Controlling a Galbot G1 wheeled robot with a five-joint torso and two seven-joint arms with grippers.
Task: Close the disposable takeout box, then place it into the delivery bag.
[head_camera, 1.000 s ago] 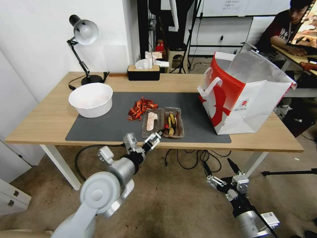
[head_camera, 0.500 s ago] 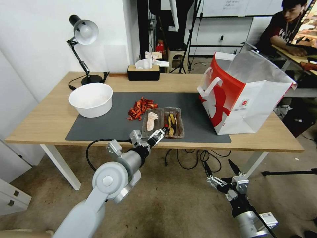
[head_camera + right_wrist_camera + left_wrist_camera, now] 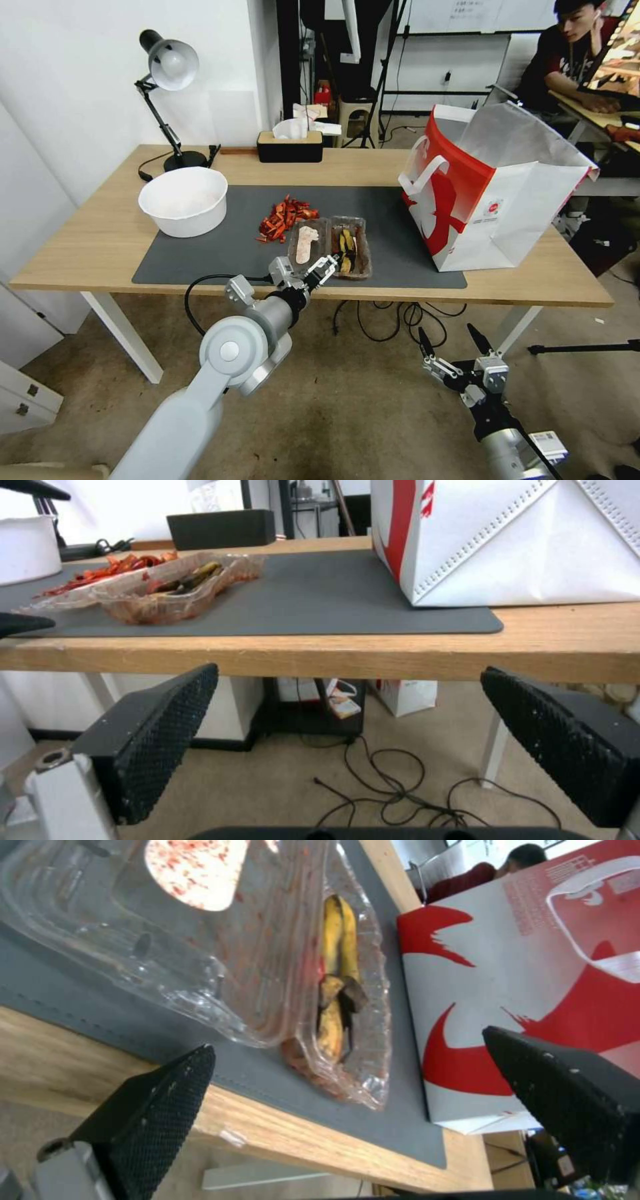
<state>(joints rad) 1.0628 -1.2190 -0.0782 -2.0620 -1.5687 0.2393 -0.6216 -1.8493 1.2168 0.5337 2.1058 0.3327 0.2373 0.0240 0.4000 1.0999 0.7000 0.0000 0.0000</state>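
Clear takeout box (image 3: 329, 246) open on the mat, just beyond the wide-spread left tool (image 3: 321, 268).

The left gripper (image 3: 347, 1080) has its two black fingers (image 3: 157, 1100) wide apart at the lower corners. Between them lies the open takeout box (image 3: 267, 965) on a grey mat (image 3: 400, 1120). The delivery bag (image 3: 533, 980) fills the right side.

Before my left end effector (image 3: 325, 268), black with dotted pads, the clear takeout box (image 3: 330, 247) holds yellow, dark and red food; right of it, my white bag (image 3: 490, 190) wears red swirls.
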